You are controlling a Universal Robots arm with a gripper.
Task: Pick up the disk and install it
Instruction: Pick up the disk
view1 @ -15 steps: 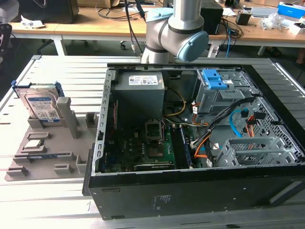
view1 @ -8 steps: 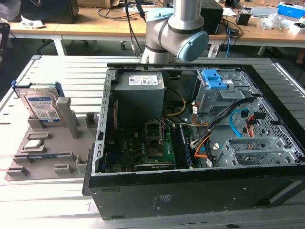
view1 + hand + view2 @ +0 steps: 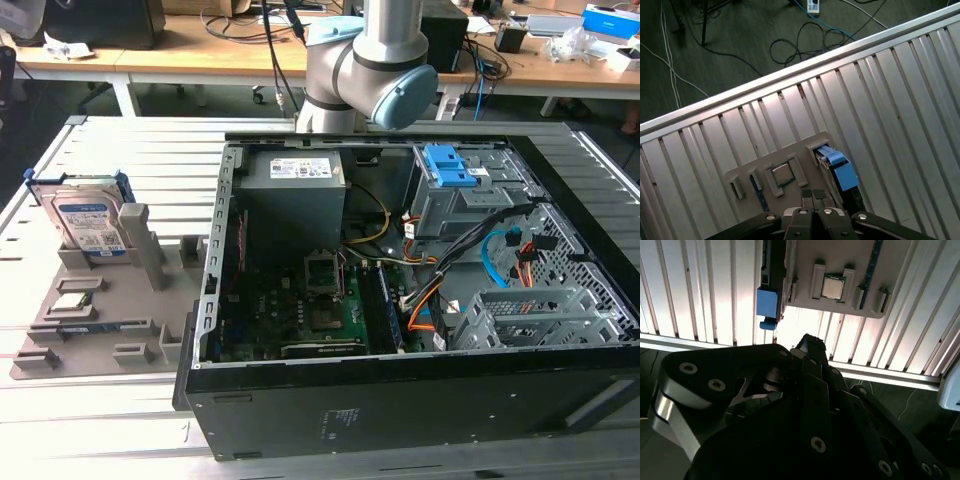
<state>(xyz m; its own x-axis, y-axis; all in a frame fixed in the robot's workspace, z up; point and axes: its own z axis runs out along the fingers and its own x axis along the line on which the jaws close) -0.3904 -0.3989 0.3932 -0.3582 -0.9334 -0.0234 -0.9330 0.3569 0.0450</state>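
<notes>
Above the counter (image 3: 900,100), my closed, empty hand (image 3: 812,193) hovers near the disk (image 3: 839,167); I judge a square approach matters most.

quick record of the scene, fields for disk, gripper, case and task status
disk: standing upright in the grey holder, outside the computer case
gripper: shut, empty, above the holder near the disk
computer case: open, drive cage inside
task status: disk not picked up
</notes>
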